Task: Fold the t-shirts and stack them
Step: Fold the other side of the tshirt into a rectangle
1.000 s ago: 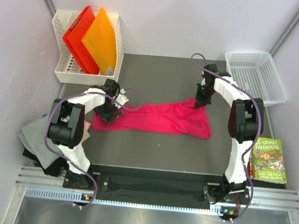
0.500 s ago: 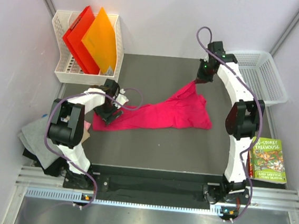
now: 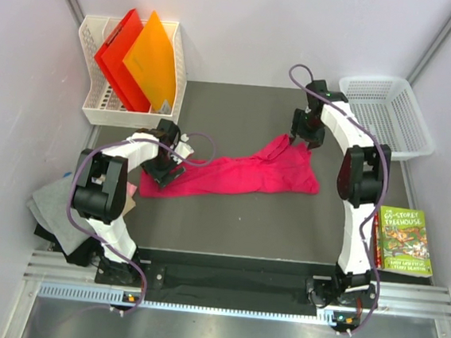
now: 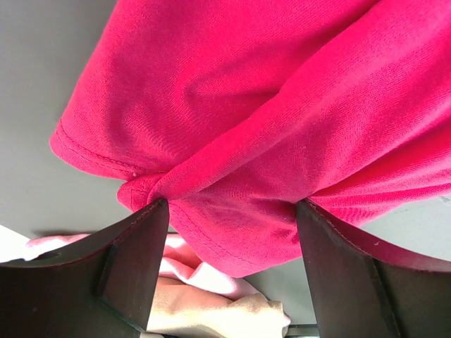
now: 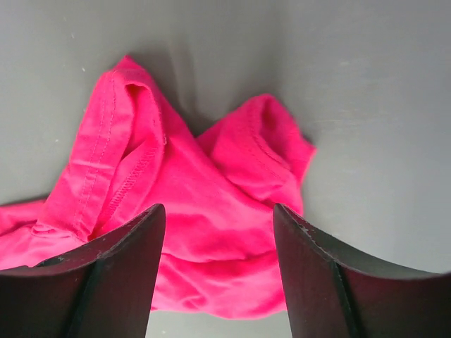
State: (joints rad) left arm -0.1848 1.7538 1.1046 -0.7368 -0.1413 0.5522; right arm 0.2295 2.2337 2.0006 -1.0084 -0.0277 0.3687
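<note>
A bright magenta t-shirt (image 3: 237, 176) lies crumpled in a long strip across the dark mat. My left gripper (image 3: 164, 171) stands open low over its left end, and the cloth (image 4: 246, 105) spreads between the two wide-apart fingers (image 4: 134, 260). My right gripper (image 3: 299, 138) is open just above the shirt's far right corner. That corner (image 5: 211, 204) lies bunched on the mat under the fingers, held by nothing. Folded pale pink (image 4: 204, 278) and tan (image 4: 211, 313) shirts show just beyond the left end. A grey shirt (image 3: 53, 204) lies on the mat's front left corner.
A white rack (image 3: 88, 100) with red and orange folders stands at the back left. A white basket (image 3: 387, 113) sits at the back right. A green-covered book (image 3: 405, 241) lies by the right arm, on the mat.
My right gripper lifted the shirt's right corner up and back, then came down and opened, dropping the corner onto the mat. The left arm has not moved.
</note>
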